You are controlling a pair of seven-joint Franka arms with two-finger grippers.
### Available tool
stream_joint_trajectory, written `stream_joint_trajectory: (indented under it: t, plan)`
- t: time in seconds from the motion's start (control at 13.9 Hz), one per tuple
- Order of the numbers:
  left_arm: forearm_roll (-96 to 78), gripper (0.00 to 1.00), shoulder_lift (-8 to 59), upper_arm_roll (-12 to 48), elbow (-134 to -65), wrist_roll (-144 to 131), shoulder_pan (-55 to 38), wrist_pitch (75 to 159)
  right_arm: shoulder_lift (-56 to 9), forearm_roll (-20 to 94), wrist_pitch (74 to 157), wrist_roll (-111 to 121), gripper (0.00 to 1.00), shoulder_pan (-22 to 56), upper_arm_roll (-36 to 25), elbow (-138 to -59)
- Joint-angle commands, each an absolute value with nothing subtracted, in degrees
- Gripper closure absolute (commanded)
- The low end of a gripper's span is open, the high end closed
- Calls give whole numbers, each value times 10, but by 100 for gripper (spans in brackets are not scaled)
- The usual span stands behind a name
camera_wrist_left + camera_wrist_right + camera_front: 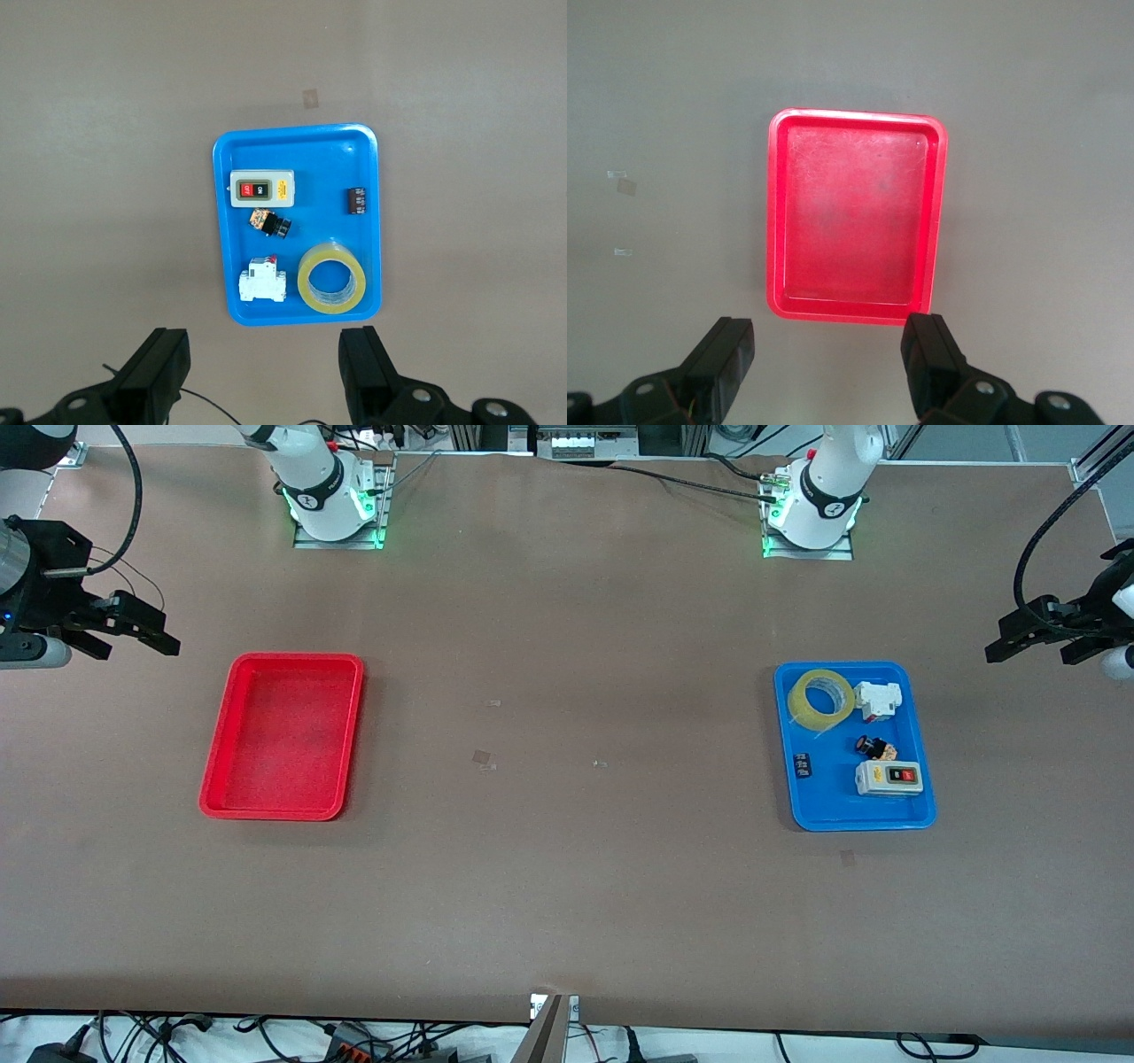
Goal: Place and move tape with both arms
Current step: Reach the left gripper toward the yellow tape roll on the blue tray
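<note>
The yellow tape roll (821, 700) lies flat in the blue tray (819, 815), in the corner farthest from the front camera, beside a white breaker. It also shows in the left wrist view (332, 282). My left gripper (1010, 646) is open and empty, held high over the table at the left arm's end, apart from the blue tray (370, 146). My right gripper (142, 638) is open and empty, held high over the table at the right arm's end, next to the empty red tray (282, 735), which shows in the middle of the right wrist view (855, 212). Both arms wait.
The blue tray also holds a white breaker (878, 699), a small black push button (873, 747), a white switch box (889, 778) and a small black part (803, 764). Small tape scraps (483, 758) lie at the table's middle.
</note>
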State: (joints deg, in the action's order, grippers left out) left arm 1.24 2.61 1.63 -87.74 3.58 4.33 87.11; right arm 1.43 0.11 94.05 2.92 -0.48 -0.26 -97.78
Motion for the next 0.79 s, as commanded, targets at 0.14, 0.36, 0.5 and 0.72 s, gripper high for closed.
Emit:
stream_joint_trajectory:
  t: [0.14,0.36,0.5,0.72]
  plan:
    - [15,0,18,22,-884,31,46,860,29,-2,931,33,0,-1,-4,-976]
    - [13,0,17,24,-912,38,47,862,27,-2,932,33,0,-1,-4,-976]
    - [13,0,18,25,-954,38,47,889,27,-2,931,33,0,-1,-4,-976]
    - [13,0,11,24,-1061,39,51,990,27,-3,931,38,0,1,-3,-976]
